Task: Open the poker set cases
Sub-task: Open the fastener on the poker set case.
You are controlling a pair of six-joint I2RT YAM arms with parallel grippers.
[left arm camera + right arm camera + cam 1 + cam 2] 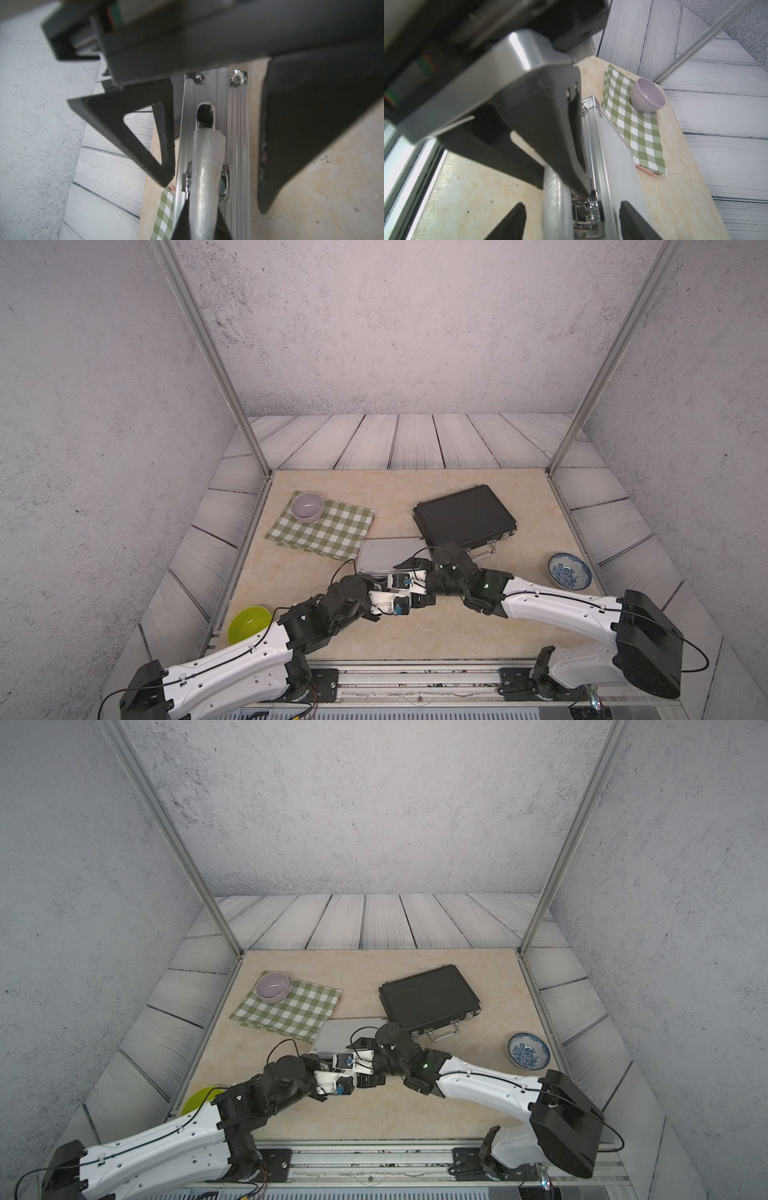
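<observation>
The silver ribbed poker set case (384,551) (347,1029) lies shut mid-table, and the larger black case (463,516) (428,998) lies shut behind it to the right. Both grippers meet at the silver case's front edge. My left gripper (204,228) is shut on that case's frosted metal handle (207,149) (553,207). My right gripper (573,224) is open, with one finger over the lid and the other on the table side. Between them are the handle and a front latch (587,211). The latch (223,184) is partly hidden by the handle.
A green checked cloth (324,526) with a lilac bowl (306,506) on it lies just left of the silver case. A lime bowl (249,624) sits at the front left edge. A blue-and-white bowl (569,570) is at the right. The black case's handle (484,551) points toward my right arm.
</observation>
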